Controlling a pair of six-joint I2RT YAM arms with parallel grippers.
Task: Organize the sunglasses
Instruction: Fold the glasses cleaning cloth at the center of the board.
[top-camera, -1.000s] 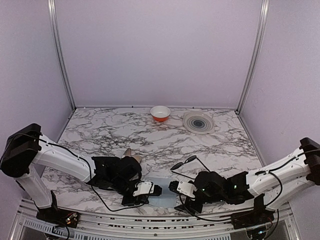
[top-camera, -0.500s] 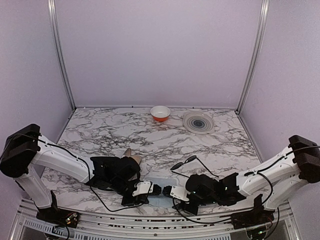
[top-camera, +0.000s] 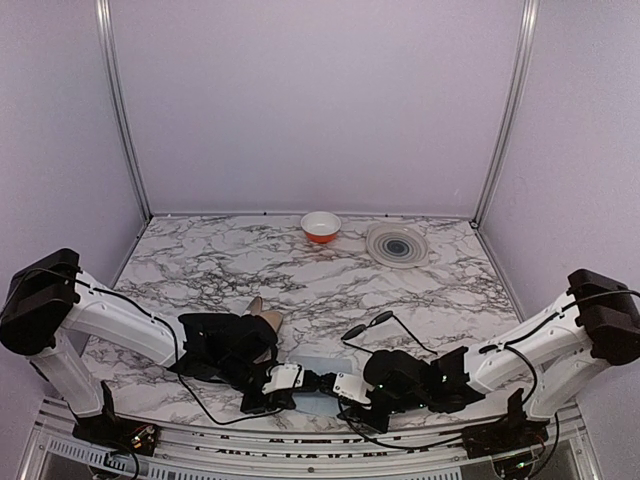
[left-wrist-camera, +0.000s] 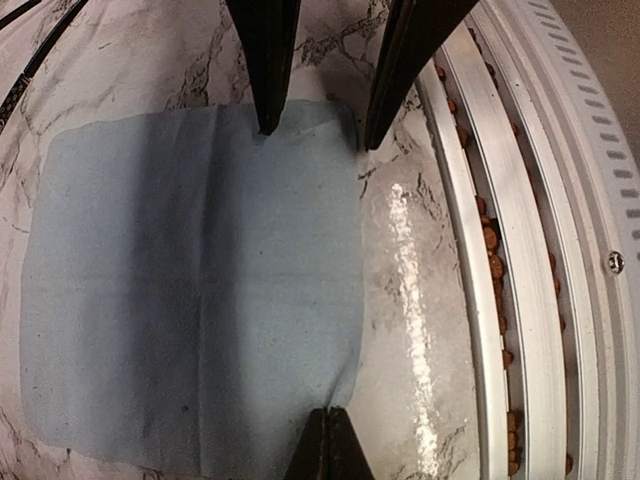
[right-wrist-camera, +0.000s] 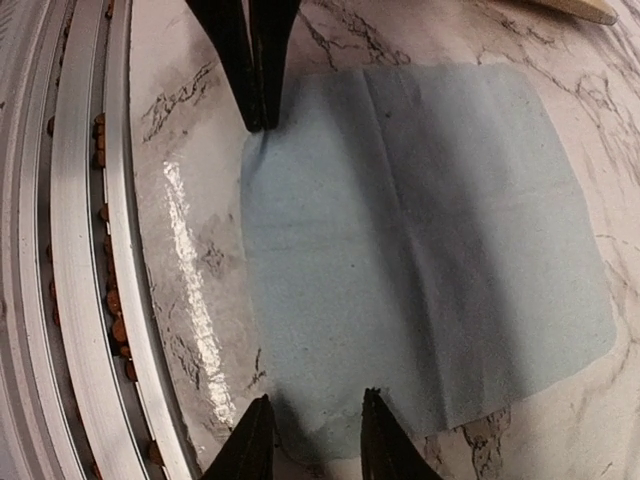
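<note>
We're down at the near edge of the worktop (top-camera: 300, 265), where both arms meet over a pale blue cloth (left-wrist-camera: 190, 290) spread flat on the marble.

The left pincer (left-wrist-camera: 318, 132) is shut. Its fingertips (left-wrist-camera: 268, 118) are together at the cloth's corner. We can't tell whether any fabric is held between them.

Facing it across the cloth, the right pincer (right-wrist-camera: 255, 122) has its jaws partly open and closing. Its tips are down at the neighbouring corner, on the side that runs beside the metal rail (right-wrist-camera: 80, 250). The fabric puckers a little there, but we can't tell whether any of it is caught in the jaws.

In the overhead view the two pincers point almost nose to nose, with only the cloth's near side between them.

And the sunglasses (top-camera: 383, 318)? They lie on the marble just beyond the right arm, a thin black wire frame with dark lenses. They are beside the cloth rather than on it, and neither pincer touches them.

Far back, an orange-and-white bowl (top-camera: 320, 226) and a grey plate (top-camera: 397, 244) sit near the rear wall, well apart from all this.
</note>
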